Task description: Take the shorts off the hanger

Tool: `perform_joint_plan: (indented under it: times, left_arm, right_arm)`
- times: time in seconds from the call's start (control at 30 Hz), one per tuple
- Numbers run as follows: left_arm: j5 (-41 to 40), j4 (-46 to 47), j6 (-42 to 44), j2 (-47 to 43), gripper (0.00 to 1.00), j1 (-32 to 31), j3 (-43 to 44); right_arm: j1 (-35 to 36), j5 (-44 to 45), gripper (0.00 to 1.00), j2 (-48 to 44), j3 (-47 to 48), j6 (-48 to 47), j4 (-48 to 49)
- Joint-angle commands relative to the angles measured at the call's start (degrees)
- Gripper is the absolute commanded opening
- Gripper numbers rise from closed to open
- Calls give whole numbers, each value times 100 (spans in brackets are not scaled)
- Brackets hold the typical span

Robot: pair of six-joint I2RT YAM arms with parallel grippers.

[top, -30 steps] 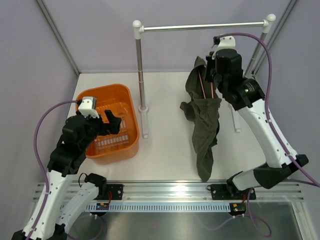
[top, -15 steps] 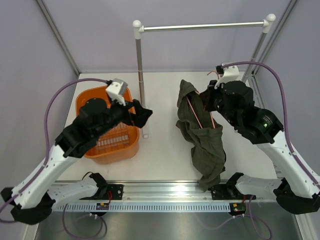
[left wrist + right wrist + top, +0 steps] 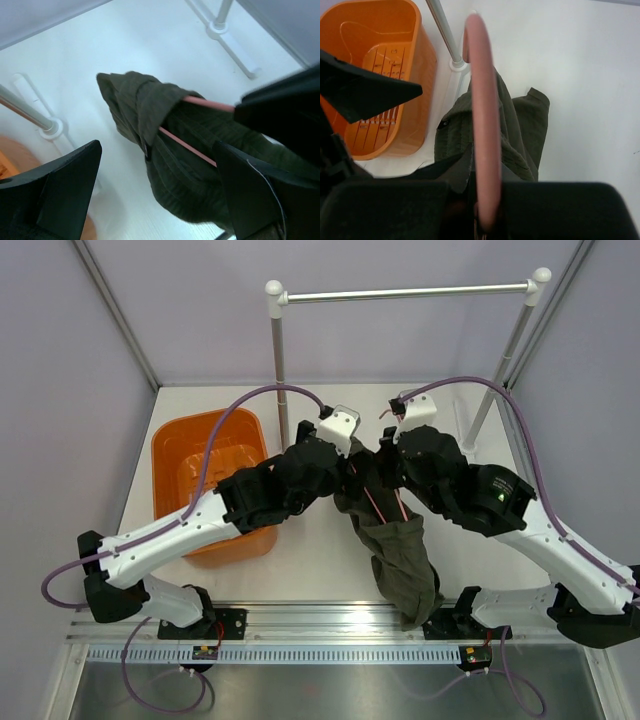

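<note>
The dark olive shorts (image 3: 402,562) hang on the thin pink hanger (image 3: 378,508) above the table's middle. My right gripper (image 3: 393,454) is shut on the hanger's top and holds it off the rail. In the right wrist view the hanger (image 3: 482,110) runs up out of the shut jaws of that gripper (image 3: 487,200), with the shorts (image 3: 520,130) draped below. My left gripper (image 3: 347,472) stands wide open at the upper left of the shorts. In the left wrist view the left gripper (image 3: 157,150) straddles the shorts (image 3: 200,170) and a hanger (image 3: 187,146) wire without touching them.
An orange basket (image 3: 165,445) stands at the left, also in the right wrist view (image 3: 422,60). The silver rail (image 3: 405,292) crosses the back on two posts, one post (image 3: 281,390) just behind the left arm. The right post's foot (image 3: 235,47) lies on the white table.
My left arm has swung from over the basket to the right, up to the shorts, still open. The right gripper has brought the hanger and shorts down and to the left, away from the rail.
</note>
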Motion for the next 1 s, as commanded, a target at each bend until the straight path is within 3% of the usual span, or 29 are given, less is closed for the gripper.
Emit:
perform_joint_plan:
  times: [0.0,0.13,0.27,0.4,0.6,0.7,0.8,0.97]
  left_arm:
    - [-741,33,-31,110,99,-13,327]
    - [-881,103,4,154,98,-22,239]
    - [-882,77,48,260,86,-13,283]
    - [-768,59,30,286,58,-5,257]
    - [-741,15,-5,321,38,-13,187]
    - [-715,7,48,347,24,4,230]
    - [-724,-64,48,488,2,118,414]
    - [-636,-72,-84,821,0,575,748]
  right_arm:
    - [216,485,0,-106,222,287,56]
    - [356,538,0,-150,249,331,39]
    - [514,643,0,-194,257,393,-40]
    - [550,714,0,-273,249,419,-93]
    - [550,775,0,-413,257,419,-146]
    - [559,740,0,-466,257,454,-207]
    - [585,609,0,-519,214,481,-208]
    - [848,582,0,-502,222,586,-365]
